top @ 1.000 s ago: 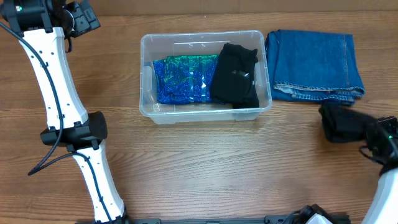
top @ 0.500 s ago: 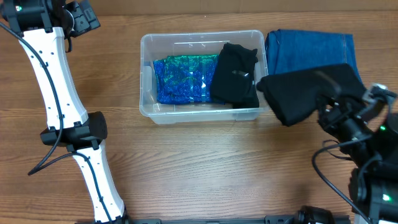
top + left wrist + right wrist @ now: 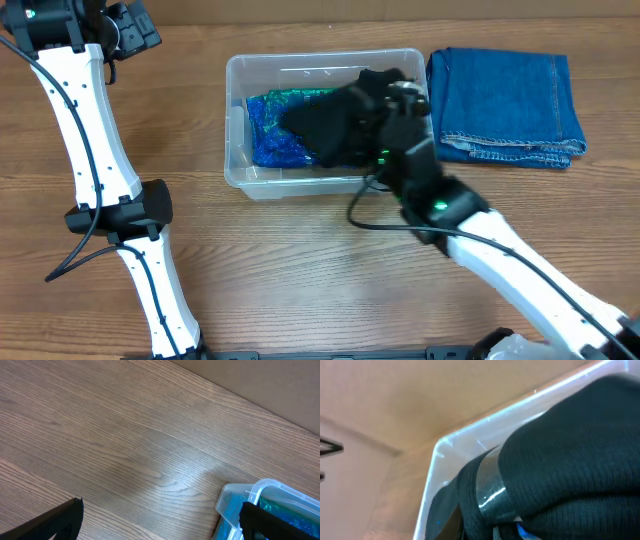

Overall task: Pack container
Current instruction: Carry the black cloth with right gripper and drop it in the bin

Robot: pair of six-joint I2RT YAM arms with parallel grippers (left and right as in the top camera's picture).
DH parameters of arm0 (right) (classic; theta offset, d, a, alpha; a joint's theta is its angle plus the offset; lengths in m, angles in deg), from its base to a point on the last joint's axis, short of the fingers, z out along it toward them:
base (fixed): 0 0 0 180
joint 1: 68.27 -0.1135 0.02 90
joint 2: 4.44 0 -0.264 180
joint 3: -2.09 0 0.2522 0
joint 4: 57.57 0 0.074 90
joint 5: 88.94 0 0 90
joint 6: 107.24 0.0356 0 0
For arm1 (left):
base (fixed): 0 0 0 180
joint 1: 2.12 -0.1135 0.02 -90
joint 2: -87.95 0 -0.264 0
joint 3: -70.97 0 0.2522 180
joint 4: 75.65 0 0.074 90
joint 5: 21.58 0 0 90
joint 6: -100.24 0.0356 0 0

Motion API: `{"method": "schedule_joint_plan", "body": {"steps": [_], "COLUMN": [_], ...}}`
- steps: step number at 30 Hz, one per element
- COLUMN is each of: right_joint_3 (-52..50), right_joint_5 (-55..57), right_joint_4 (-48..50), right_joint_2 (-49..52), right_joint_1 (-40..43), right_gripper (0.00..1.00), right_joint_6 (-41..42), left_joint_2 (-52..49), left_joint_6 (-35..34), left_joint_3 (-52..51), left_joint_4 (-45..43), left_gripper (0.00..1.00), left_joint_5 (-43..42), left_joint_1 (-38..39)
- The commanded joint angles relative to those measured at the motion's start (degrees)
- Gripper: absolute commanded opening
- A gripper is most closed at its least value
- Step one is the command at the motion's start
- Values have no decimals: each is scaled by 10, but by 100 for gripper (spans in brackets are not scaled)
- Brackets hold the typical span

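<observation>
The clear container (image 3: 236, 172) stands at the table's back middle, with a blue-green sparkly garment (image 3: 268, 128) in its left half. My right gripper (image 3: 392, 118) reaches over the container's right half and is shut on a black garment (image 3: 325, 130) that hangs over the container's middle. In the right wrist view the black garment (image 3: 570, 460) fills the right and lower part of the frame and hides the fingers; the container rim (image 3: 485, 422) shows behind it. My left gripper (image 3: 160, 522) is open and empty, high at the back left (image 3: 130, 30). A container corner (image 3: 260, 491) shows in its view.
Folded blue jeans (image 3: 508, 100) lie on the table to the right of the container. My left arm's white links (image 3: 100, 150) stand along the left side. The wooden table (image 3: 300, 270) extends in front of the container.
My right arm swung in from the right edge with the black garment, passing over the jeans, and now holds it over the container. The left arm has not moved.
</observation>
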Motion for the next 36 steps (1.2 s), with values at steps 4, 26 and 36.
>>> {"method": "schedule_joint_plan", "body": {"steps": [4,26,36], "right_joint_3": [40,149,250], "right_joint_5": [169,80,82], "right_joint_4": [154,142,-248], "right_joint_2": [101,241,137], "right_joint_1": [-43,-93,-29], "right_gripper": [4,100,100], "right_joint_6": [155,172,-120], "left_joint_2": [23,23,23], "left_joint_6": [11,11,11], "left_joint_3": [1,1,1], "left_joint_4": [-1,-1,-1], "left_gripper": [100,100,100], "left_joint_5": [7,7,7], "left_joint_1": [-1,-1,-1]}}
